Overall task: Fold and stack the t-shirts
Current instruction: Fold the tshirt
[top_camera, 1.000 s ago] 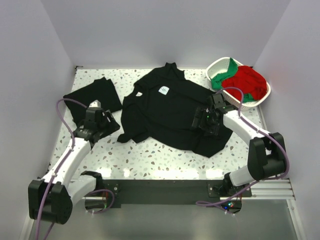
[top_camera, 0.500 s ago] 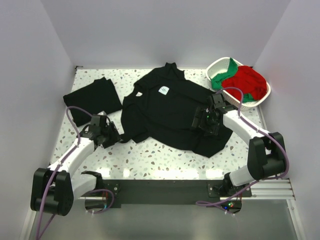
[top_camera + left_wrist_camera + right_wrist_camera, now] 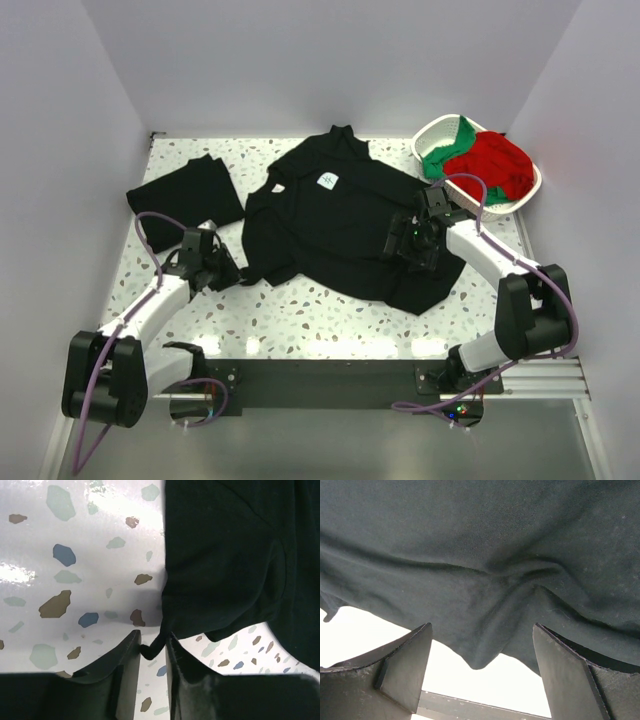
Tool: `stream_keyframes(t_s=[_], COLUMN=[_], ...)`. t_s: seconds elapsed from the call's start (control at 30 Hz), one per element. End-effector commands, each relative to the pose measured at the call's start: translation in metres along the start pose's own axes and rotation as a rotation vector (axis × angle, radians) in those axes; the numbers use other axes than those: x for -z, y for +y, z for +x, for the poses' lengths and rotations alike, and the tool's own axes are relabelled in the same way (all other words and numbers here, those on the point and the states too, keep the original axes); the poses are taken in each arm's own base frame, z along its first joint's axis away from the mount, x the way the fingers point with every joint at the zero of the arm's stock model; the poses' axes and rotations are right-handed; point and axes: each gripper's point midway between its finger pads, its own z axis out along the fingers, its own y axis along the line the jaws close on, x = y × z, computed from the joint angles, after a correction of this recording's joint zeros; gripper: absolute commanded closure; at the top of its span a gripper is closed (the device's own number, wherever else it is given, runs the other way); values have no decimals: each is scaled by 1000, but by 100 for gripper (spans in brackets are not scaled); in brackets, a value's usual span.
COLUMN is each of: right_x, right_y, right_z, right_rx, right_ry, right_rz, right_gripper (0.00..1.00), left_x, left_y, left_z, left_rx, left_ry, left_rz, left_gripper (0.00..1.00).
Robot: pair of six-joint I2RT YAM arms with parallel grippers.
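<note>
A black t-shirt (image 3: 340,225) with a small white neck label (image 3: 327,180) lies spread out mid-table. My left gripper (image 3: 224,272) is low at its near left corner. In the left wrist view (image 3: 152,650) its jaws stand close together with a tip of the black cloth (image 3: 225,555) between them. My right gripper (image 3: 408,243) rests over the shirt's right side. In the right wrist view (image 3: 482,630) its jaws are wide open with a fold of the shirt (image 3: 480,545) between them. A folded black t-shirt (image 3: 185,195) lies at the back left.
A white lattice basket (image 3: 432,130) stands at the back right corner, holding a red shirt (image 3: 490,165) and a green shirt (image 3: 462,132). Grey walls close the table on three sides. Speckled tabletop (image 3: 300,310) shows in front of the spread shirt.
My left arm has moved down and slightly right, at the spread shirt's near left corner. The right arm has not moved.
</note>
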Motion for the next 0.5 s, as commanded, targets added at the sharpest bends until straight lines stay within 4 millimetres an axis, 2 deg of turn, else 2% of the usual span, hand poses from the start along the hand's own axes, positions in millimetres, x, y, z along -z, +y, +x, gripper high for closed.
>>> stream_keyframes(t_s=[0.0, 0.1, 0.17, 0.23, 0.33, 0.37, 0.43, 0.47], right_x=[13, 18, 26, 36, 42, 45, 47, 46], right_y=[5, -3, -12, -20, -38, -49, -63, -75], right_z=[-7, -2, 4, 7, 28, 39, 50, 62], right_rx=[7, 8, 13, 20, 2, -9, -47, -62], right_ry=[-33, -32, -41, -71, -47, -42, -30, -13], right_rz=[-15, 17, 48, 72, 120, 148, 183, 210], right_gripper=[15, 15, 15, 15, 14, 14, 12, 12], left_x=[-3, -2, -1, 1, 4, 9, 5, 7], left_y=[-10, -14, -20, -26, -39, -49, -52, -59], left_z=[-5, -6, -12, -25, -52, -68, -80, -93], left_rx=[2, 15, 17, 11, -11, -28, -38, -53], left_ry=[-20, -22, -38, -68, -112, -143, -154, -177], left_rz=[61, 80, 98, 98, 94, 107, 88, 96], left_gripper=[71, 93, 100, 100, 100, 100, 100, 100])
